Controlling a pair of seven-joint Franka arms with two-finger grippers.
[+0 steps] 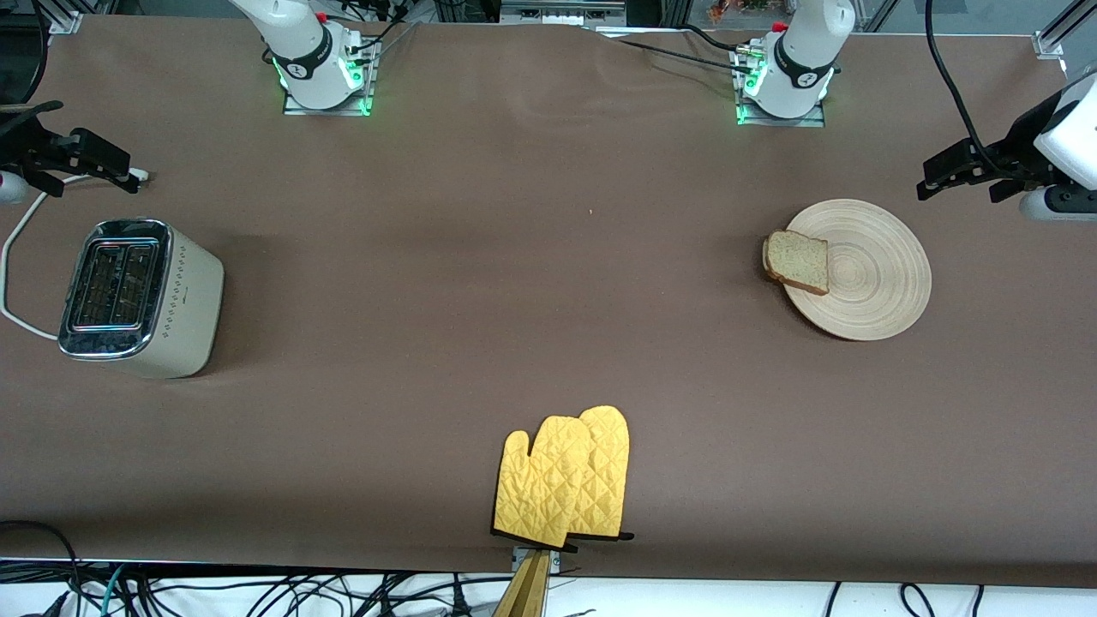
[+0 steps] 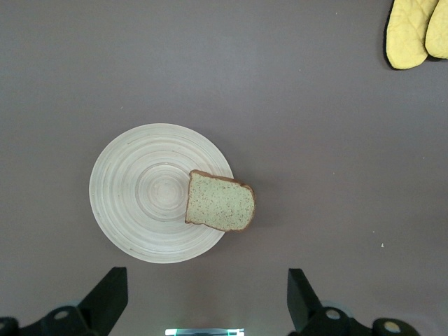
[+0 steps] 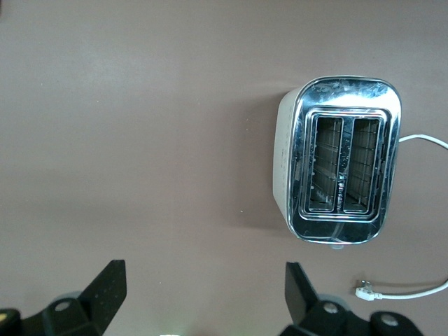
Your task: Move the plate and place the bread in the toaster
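The round wooden plate (image 1: 867, 274) with concentric ring grain lies flat toward the left arm's end of the brown table cover (image 1: 514, 257). The bread (image 1: 798, 261), a squarish speckled slice with darker crust, rests on the plate's rim and overhangs it on the side toward the toaster. The boxy cream toaster (image 1: 137, 296), with a chrome top, two empty slots, a dotted side and a white cord (image 1: 13, 257), stands toward the right arm's end, well apart from the plate, with bare cloth between them. Two quilted yellow oven mitts (image 1: 566, 480) overlap at the table edge nearest the front camera. The left gripper (image 2: 206, 297) hangs over the table beside the plate, fingers spread wide and holding nothing; the right gripper (image 3: 203, 297) hangs near the toaster, likewise spread and empty.
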